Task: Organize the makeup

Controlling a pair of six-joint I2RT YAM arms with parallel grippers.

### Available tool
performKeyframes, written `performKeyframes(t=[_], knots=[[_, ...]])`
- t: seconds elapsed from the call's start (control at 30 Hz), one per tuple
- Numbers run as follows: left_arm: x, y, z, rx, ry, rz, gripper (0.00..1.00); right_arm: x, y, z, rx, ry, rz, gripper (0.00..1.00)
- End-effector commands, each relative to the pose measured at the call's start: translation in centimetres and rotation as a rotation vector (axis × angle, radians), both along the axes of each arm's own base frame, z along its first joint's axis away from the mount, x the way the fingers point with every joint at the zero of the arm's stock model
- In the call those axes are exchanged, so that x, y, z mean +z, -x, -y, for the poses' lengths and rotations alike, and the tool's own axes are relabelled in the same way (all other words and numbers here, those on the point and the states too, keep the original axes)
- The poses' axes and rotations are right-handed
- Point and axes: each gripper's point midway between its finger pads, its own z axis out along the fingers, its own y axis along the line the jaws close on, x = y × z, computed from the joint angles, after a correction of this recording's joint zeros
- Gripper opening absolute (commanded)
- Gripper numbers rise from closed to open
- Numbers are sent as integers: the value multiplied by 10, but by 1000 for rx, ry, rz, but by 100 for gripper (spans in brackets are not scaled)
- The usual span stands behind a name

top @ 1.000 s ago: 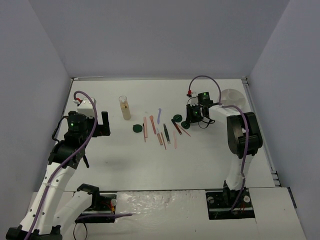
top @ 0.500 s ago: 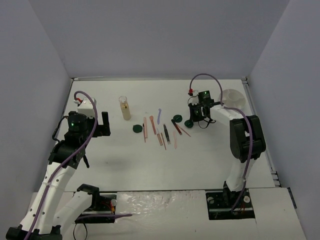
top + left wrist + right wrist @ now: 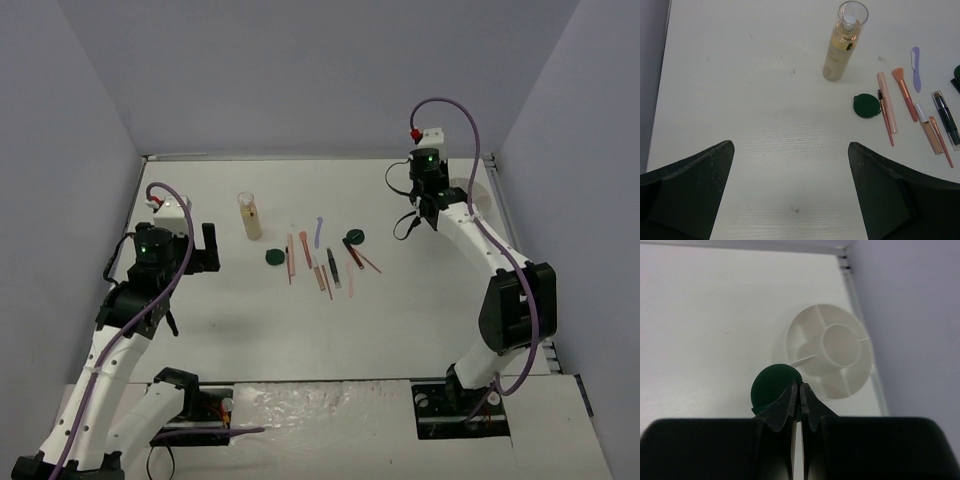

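Observation:
My right gripper (image 3: 800,390) is shut on the edge of a dark green disc (image 3: 771,386), held in the air just short of the white divided bowl (image 3: 832,351). In the top view that gripper (image 3: 420,214) is at the back right. The rest of the makeup lies mid-table: a clear beige-liquid bottle (image 3: 250,216), two green discs (image 3: 273,257) (image 3: 353,238), pink and red sticks (image 3: 305,250), a black stick (image 3: 332,266) and a lilac stick (image 3: 318,230). My left gripper (image 3: 790,192) stands open, well short of the bottle (image 3: 840,47) and a disc (image 3: 866,106).
The bowl (image 3: 468,190) sits at the back right corner near the table's raised right edge and is partly covered by my right arm. Grey walls close in the table on three sides.
My right gripper closed on a green disc beside the sticks, lifted it and carried it back and right toward the bowl. The left arm has not moved.

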Motion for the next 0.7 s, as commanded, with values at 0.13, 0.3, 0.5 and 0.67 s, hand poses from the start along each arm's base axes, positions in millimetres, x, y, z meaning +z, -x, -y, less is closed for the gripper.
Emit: performKeyframes(t=[0.13, 0.3, 0.5, 0.67], knots=[[29, -7, 1, 5, 19, 101, 97, 56, -19, 46, -258, 227, 157, 0], [29, -7, 3, 1, 21, 101, 97, 48, -29, 51, -329, 269, 151, 0], [28, -7, 4, -3, 19, 98, 97, 42, -42, 50, -329, 308, 147, 0], [28, -8, 4, -3, 19, 96, 97, 42, -50, 52, -371, 341, 138, 0]])
